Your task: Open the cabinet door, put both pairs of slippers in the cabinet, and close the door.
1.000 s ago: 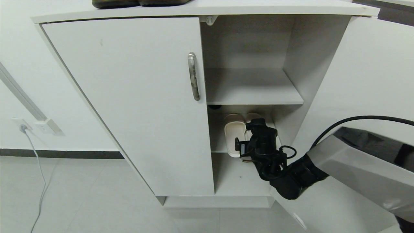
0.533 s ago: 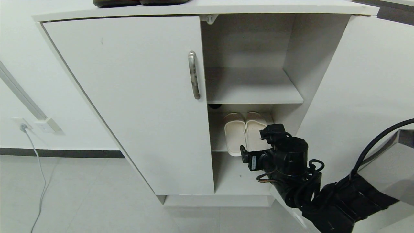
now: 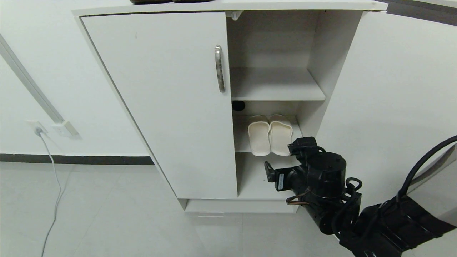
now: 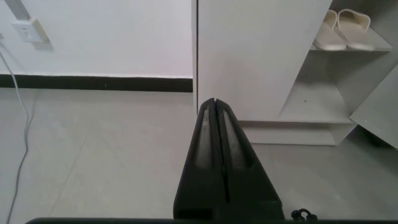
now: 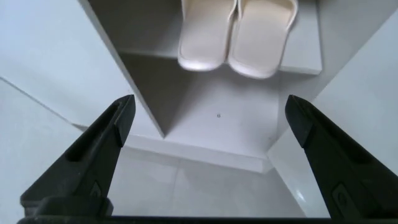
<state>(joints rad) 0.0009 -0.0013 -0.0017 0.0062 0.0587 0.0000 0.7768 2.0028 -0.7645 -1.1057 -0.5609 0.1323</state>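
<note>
A white cabinet [image 3: 228,5] stands with its left door [image 3: 167,100] closed and its right door [image 3: 392,89] swung open. A cream pair of slippers [image 3: 270,134] lies side by side on the middle shelf, toes inward; the pair [image 5: 236,31] lies beyond my right gripper. My right gripper [image 5: 208,124] is open and empty, just outside the cabinet in front of the bottom compartment. Its wrist [image 3: 321,175] is low beside the open door. Two dark flat things [image 3: 164,1] lie on the cabinet top, cut off by the view's edge. My left gripper [image 4: 215,106] is shut and empty, over the floor left of the cabinet.
The upper shelf [image 3: 275,85] and the bottom compartment [image 3: 257,178] hold nothing. A small dark round thing [image 3: 238,105] sits under the upper shelf. A wall socket [image 3: 35,127] with a cable [image 3: 53,185] is at the left. Tiled floor [image 3: 125,221] lies in front.
My right gripper has drawn back out of the cabinet, away from the cream slippers, which stay on the shelf. The head camera has shifted, so the cabinet sits higher and looks a little smaller in the view.
</note>
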